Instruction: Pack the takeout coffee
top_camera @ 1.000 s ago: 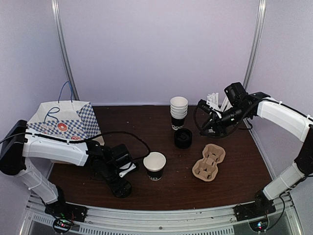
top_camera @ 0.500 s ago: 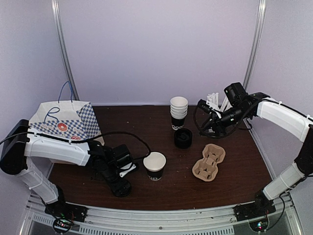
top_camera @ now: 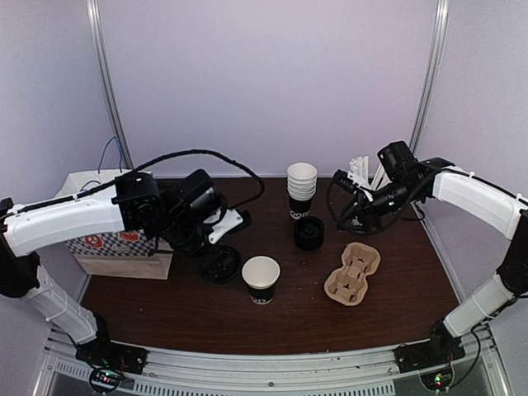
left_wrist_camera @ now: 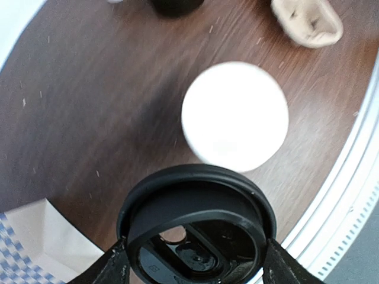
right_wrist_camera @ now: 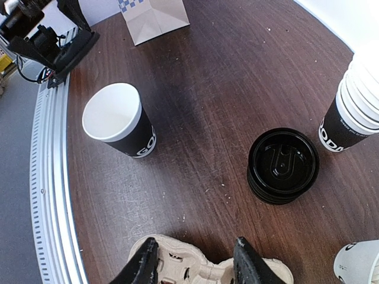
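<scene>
Lidding step. My left end effector [left_wrist_camera: 195, 263] grips the black sip lid [left_wrist_camera: 198, 225] across its rim, jaws wide. The coffee cup [left_wrist_camera: 235, 116] stands just ahead on the bench [top_camera: 371, 322], no lid yet. Next: centre the lid over the rim, press level. Right end effector [right_wrist_camera: 195, 260] is half open, empty.

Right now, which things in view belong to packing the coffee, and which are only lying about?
For the job: open cup, held lid, paper bag, cardboard carrier.
Lying about: stack of cups, stack of lids, straws.
</scene>
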You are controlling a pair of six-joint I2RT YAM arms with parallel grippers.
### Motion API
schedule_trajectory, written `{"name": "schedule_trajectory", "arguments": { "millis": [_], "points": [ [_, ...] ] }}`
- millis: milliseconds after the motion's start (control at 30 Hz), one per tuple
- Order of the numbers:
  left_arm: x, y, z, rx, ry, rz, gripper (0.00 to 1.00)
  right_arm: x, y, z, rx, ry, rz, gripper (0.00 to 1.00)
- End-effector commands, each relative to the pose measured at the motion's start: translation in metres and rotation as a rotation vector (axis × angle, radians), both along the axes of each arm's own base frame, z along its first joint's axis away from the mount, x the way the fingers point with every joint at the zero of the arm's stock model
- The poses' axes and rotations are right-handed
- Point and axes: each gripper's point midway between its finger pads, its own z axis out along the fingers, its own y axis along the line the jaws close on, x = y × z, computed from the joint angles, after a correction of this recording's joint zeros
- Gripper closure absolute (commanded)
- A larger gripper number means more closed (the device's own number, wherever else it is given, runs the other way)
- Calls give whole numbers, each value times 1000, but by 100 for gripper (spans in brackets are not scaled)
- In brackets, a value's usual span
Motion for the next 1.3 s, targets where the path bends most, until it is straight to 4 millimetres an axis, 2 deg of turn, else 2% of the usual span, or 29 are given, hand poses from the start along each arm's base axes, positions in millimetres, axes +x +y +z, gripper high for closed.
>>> {"name": "schedule_trajectory", "arguments": {
  "millis": [0,133,267,367,567,700,1267],
  "points": [
    [1,-29,29,-50,-2,-127,29,-2,-2,8,16,-37,-2,56],
    [9,-58,35,-67,6,-198,29,-3,-3,8,14,-52,-4,56],
    [9,-81,23,-48,85,-236,29,-5,-3,7,23,-55,0,55],
    [11,-89,15,-28,110,-241,29,-6,-2,7,29,-52,5,55],
    [15,-96,-3,26,151,-243,30,-6,-2,6,27,-52,8,55],
    [17,-102,-8,37,162,-247,30,-6,-2,3,24,-47,13,55],
    [29,-93,-30,155,143,-225,31,-6,-1,-3,18,-26,21,55]
  ]
}}
